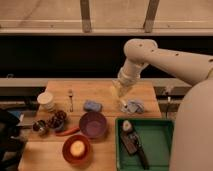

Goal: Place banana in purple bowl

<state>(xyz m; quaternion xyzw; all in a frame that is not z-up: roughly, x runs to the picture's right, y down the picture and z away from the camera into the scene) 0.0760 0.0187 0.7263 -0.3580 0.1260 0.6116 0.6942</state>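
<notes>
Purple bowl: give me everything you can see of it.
The purple bowl is round, deep, dark purple with a plain rim, upright and seemingly empty on the wooden table. An orange-red stick reaches its left side, the orange bowl sits just in front-left, the green tray to its right. The hand hangs behind and right of it, not above it.
</notes>
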